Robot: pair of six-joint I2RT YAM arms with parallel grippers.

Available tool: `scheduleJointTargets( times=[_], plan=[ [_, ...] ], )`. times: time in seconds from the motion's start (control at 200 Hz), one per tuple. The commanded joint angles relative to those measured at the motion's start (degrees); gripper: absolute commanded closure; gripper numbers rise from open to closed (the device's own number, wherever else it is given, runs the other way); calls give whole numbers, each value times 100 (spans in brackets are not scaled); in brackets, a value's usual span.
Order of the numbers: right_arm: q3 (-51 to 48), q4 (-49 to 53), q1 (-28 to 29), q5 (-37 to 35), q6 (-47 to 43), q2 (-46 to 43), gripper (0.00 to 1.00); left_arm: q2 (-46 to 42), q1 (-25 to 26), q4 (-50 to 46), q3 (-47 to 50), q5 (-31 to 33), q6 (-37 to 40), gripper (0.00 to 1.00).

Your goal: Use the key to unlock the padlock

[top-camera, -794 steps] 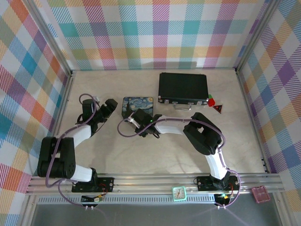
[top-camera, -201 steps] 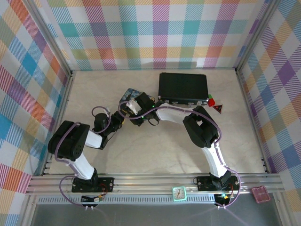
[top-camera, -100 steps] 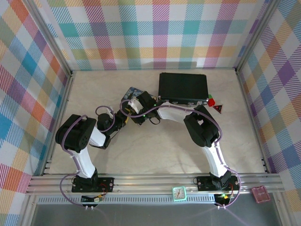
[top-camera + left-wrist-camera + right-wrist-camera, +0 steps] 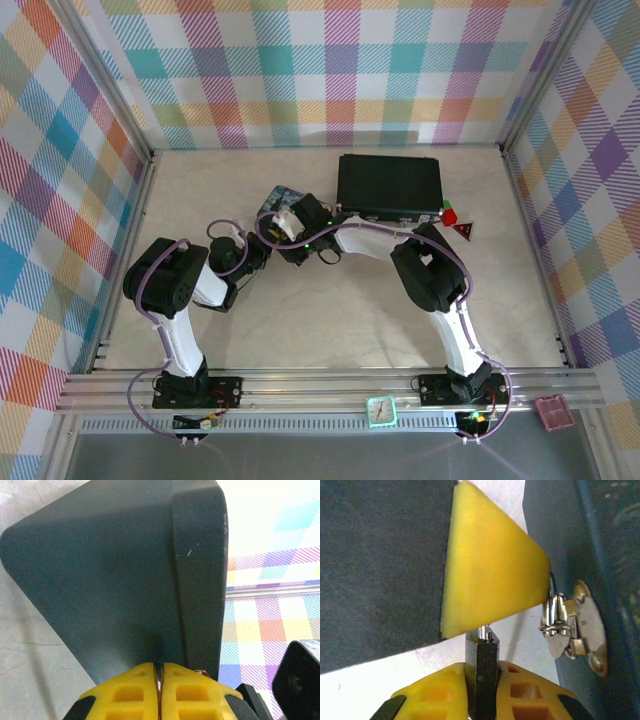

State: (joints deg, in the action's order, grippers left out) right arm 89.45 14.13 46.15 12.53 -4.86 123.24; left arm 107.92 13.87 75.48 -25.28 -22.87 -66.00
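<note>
Clamps the padlock (image 4: 481, 680) in the right gripper (image 4: 481, 666), dark body lengthwise between the pads, shackle pointing out towards a yellow finger (image 4: 490, 575) of the other arm, just ahead. Pinches what looks like the key (image 4: 158, 681), a thin pale sliver lying along the fingers, in the closed left gripper (image 4: 158, 669). Leaves little room: blue painted box close beside, pale marbled table (image 4: 330, 320) underneath

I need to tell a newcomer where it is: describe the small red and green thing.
Find the black case at the back of the table. Just off its near right corner lie the small red-and-green pieces, the only bright red thing on the pale tabletop.
</note>
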Motion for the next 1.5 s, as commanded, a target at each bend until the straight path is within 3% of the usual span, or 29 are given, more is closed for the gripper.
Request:
scheduleJointTargets(
  times=[0.0, 0.115, 0.24, 0.445, 0.62, 0.795, 0.99, 1.235, 1.36, 1.495],
  plan=[
    [-70, 134, 69, 716, 510, -285, 83, 174, 55, 46, 43, 169, 222, 97],
    [-504, -134, 70, 491, 1012, -777, 66, 253, 57, 71, 142, 468, 238, 99],
    [-1205, -493, 74, 288, 1680, -1408, 56, 245, 77, 83, 231, 887, 279, 100],
    [-1962, -569, 72, -687, 2612, -2281, 52, 246, 115, 13, 429, 1606, 253, 100],
    [-2262, -317, 61, -1492, 2692, -2865, 46, 373, 174, 78, 462, 1952, 17, 100],
    [-2587, -348, -1, -2009, 2567, -3172, 40, -108, 205, -182, 642, 2029, 148, 100],
    [-2753, -62, -321, -2593, 2459, -3260, 34, -1200, 416, -2132, 592, 1510, 467, 100],
    [-3349, -12, -1089, -3107, 2274, -3682, 26, -2900, 1460, -6132, -46, 1750, 1504, 100],
    [-3740, -124, -1533, -3332, 2071, -4015, 25, -3039, 1798, -6741, -153, 1651, 1572, 100],
    [-4173, -341, -2105, -3433, 1959, -4361, 24, -2837, 2088, -7088, -375, 1678, 1633, 93]
  ],
)
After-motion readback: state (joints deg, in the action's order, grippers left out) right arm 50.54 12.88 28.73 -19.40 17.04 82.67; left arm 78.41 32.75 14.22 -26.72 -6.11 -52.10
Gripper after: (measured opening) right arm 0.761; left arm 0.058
